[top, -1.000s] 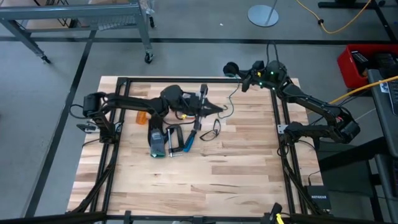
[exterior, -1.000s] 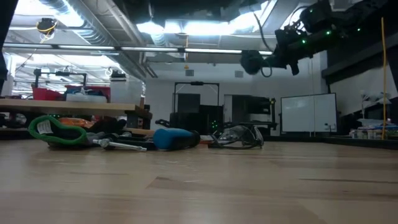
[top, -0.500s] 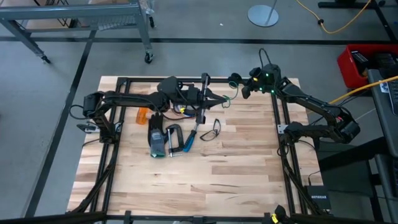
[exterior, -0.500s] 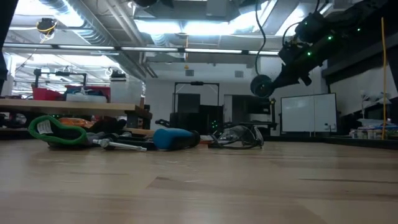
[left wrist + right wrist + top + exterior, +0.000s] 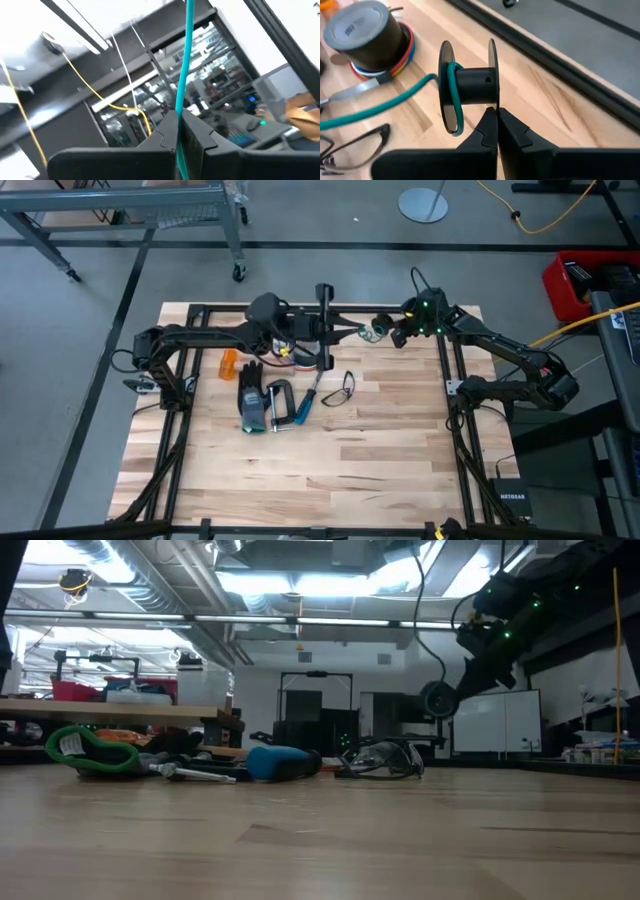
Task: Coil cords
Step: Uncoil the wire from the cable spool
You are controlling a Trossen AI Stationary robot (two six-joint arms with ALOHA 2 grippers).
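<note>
A thin teal-green cord (image 5: 385,104) runs from my left gripper (image 5: 352,333) to a small black spool (image 5: 470,87), where one turn of it lies around the core (image 5: 452,95). Both grippers hang above the table's far edge, close together. The left one (image 5: 177,125) is shut on the cord and points slightly upward. My right gripper (image 5: 496,117) is shut on the spool (image 5: 437,698) and slants downward. Black cords can be made out on the arms. My left gripper pinches the teal cord (image 5: 179,112) between its two shut fingers. The cord passes lengthwise through them and leaves past the fingertips in a straight line (image 5: 187,45), clear of the table. My right gripper pinches the rim of one spool flange (image 5: 493,102) between its fingertips, slanting down from the table's right. The spool is lifted clear, its axis lying crosswise to the fingers, the cord leaving it on the side of the other flange.
Under the arms lie stacked tape rolls (image 5: 370,35), a pair of glasses (image 5: 345,388), a blue-handled screwdriver (image 5: 303,406), a clamp (image 5: 278,402), a green-and-black glove (image 5: 250,408) and an orange piece (image 5: 229,365). The near half of the table (image 5: 330,470) is bare wood.
My left gripper has risen with the cord and rolled. My right gripper has tipped downward, and the spool has swung lower, toward the left gripper. Both have stayed shut.
</note>
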